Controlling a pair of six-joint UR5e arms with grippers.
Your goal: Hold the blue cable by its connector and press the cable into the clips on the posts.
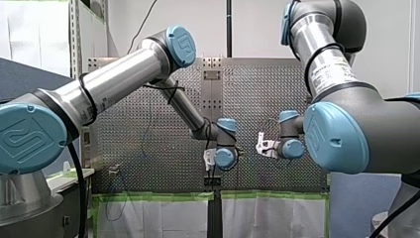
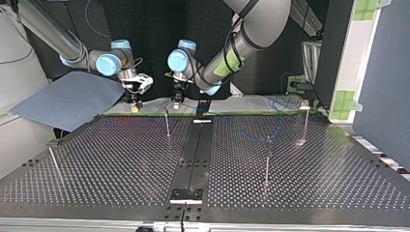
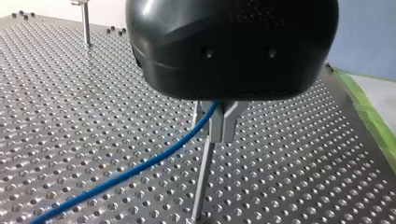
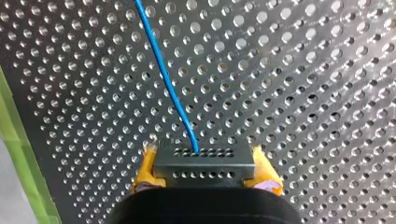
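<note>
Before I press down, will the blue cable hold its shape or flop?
Likely floppy: the cable droops in a loose curve from my left gripper toward the table. Probably light too, being thin beside the connector that my right gripper clamps. It may slip through the smooth metal fingers.

blue cable (image 3: 140,164) cut off at edge, its end hidden behind my left tool (image 3: 219,133)

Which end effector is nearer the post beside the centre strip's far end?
Left. My left end effector is at the post's top, gripping the blue cable; my right end effector, holding the connector, sits toward the top view's left.
</note>
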